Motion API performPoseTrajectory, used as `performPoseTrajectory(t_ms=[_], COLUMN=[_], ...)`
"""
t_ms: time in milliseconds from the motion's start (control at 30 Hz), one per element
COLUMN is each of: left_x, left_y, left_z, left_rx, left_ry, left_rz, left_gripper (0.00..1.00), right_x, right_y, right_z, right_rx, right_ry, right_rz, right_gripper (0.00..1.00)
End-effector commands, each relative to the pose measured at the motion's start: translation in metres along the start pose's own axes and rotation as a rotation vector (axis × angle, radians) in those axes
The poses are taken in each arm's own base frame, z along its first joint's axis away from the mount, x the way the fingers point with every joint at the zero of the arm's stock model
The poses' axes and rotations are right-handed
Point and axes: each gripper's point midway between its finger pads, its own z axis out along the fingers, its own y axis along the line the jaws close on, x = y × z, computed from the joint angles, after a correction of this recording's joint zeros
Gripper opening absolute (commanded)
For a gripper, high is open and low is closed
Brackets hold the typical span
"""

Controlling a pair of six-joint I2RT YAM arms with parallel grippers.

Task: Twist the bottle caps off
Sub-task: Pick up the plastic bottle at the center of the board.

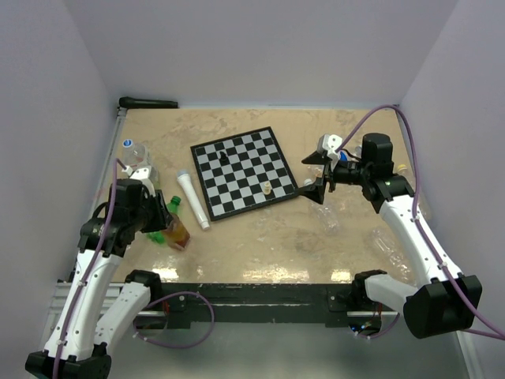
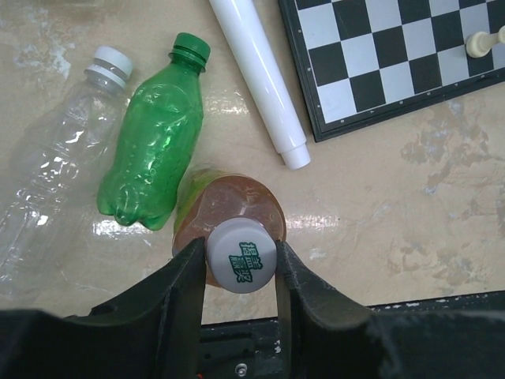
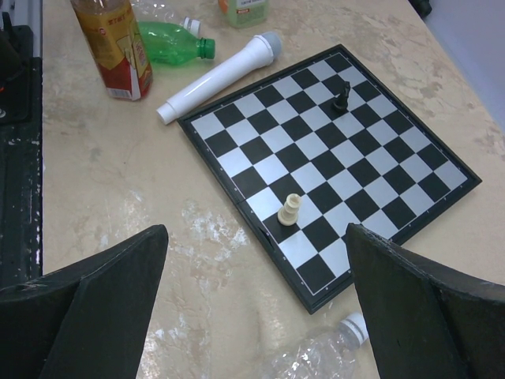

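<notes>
At the bottom centre of the left wrist view, the left gripper [image 2: 239, 251] has its jaws pinching the white cap [image 2: 241, 259] of a brown bottle [image 2: 229, 207]. The right gripper [image 3: 256, 237] has its jaws spread wide beside the chessboard [image 3: 371, 150].

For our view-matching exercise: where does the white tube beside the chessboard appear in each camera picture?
Top external: white tube left of centre, beside the chessboard's left edge.
Left wrist: top centre, slanting, left of the board.
Right wrist: upper left, along the board's upper-left edge.
Shared landmark: the chessboard.
</notes>
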Motion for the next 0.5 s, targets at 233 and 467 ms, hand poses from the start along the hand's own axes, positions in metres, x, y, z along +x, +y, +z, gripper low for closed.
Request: performPoseTrajectory(t_ms=[233,467], left_x=[-0.019,-0.027], left_y=[-0.042,-0.091], left_z=[-0.022,-0.041], left_rx=[0.209,0.47], left_ry=[-0.023,-0.026], left_rz=[0.061,0.119], left_gripper=[0.0,0.0], right_x=[0.002,-0.003], right_y=[0.004,0.018], right_z=[0.002,0.016], right_rx=[-0.026,-0.093], right_ry=[0.009,0.082], right_rz=[-0.036,-0.129], right_gripper=[0.98,0.98])
